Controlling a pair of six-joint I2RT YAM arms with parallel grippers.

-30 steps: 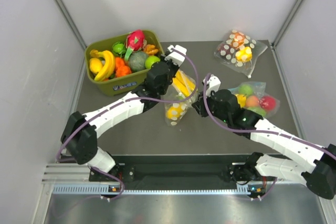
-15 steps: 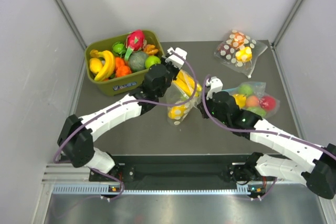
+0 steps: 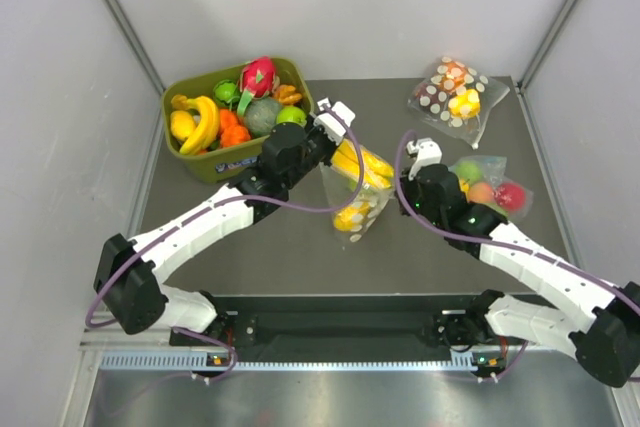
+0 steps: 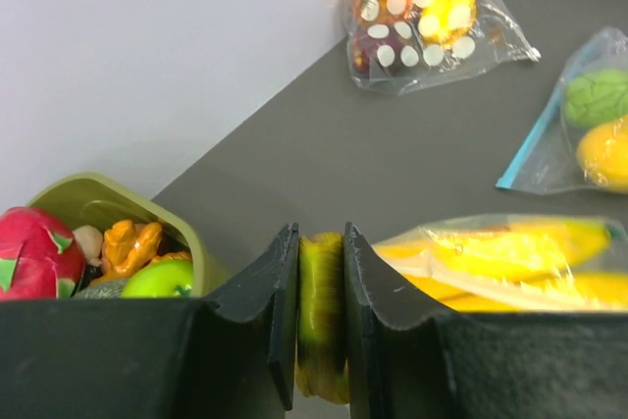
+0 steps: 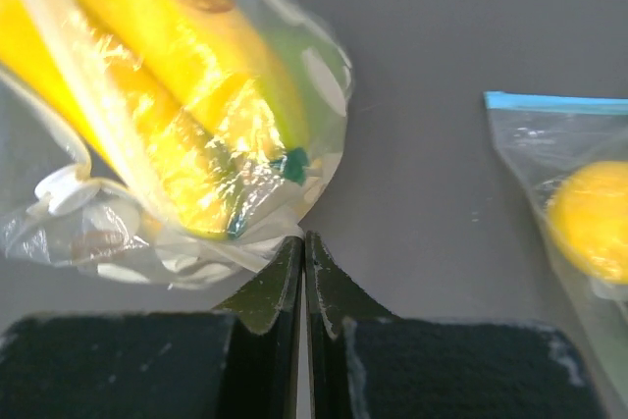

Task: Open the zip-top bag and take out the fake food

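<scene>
- Over the last second the zip-top bag has moved to the right, held up above the desk. It has come away from the green bin, and the left arm now reaches further out than before.
- The right gripper has drawn back to the right as well. The bag went with it, so we judge both arms are pulling it taut between them.
- The jaws of the left gripper pinch a yellow-green lump. We take it for the banana bunch gripped through the film, near the bag's upper left end.
- The right jaws are pressed together at the bag's edge, and thin film seems to be caught at their tips.
- The food is all inside: the banana lies across the upper part and the yellow lemon-like fruit sits at the low end. We see no open mouth yet, so the opening step is still in hand.
- On the left, the bin's wall is near the left wrist and leaves little room that way.
- On the right, the plain clear bag lies just beside the right arm, and pulling further could drag it.
- The other dotted bag sits well apart at the far corner.
- Bare desk lies on the near side of the bag, which is where we see the most room.
</scene>
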